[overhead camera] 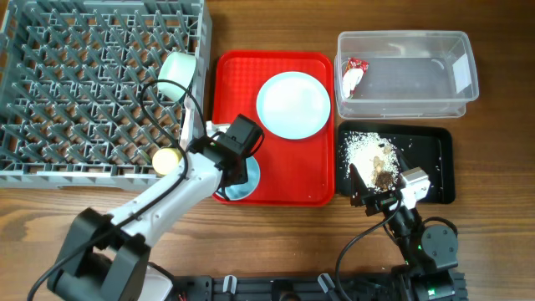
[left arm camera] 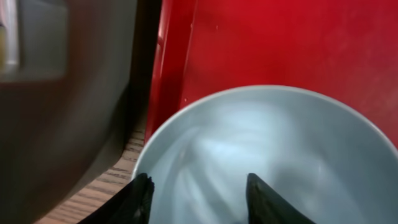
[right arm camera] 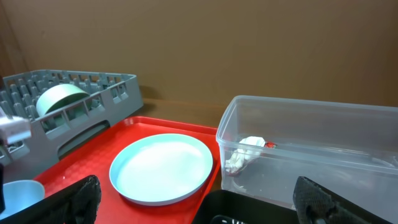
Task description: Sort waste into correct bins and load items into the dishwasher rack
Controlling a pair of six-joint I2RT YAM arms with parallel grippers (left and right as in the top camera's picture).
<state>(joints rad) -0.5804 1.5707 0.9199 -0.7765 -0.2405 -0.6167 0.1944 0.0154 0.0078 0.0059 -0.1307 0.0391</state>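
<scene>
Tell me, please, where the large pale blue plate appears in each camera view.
Overhead: the plate lies on the red tray, in its upper right part.
Left wrist: not in it; the pale dish there is a smaller one.
Right wrist: low, left of centre, beside the clear tub.
Shared landmark: the red tray, in all three views.

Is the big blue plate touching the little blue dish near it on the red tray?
Apart. The right wrist view shows a strip of bare red tray between the plate and the little dish.
</scene>
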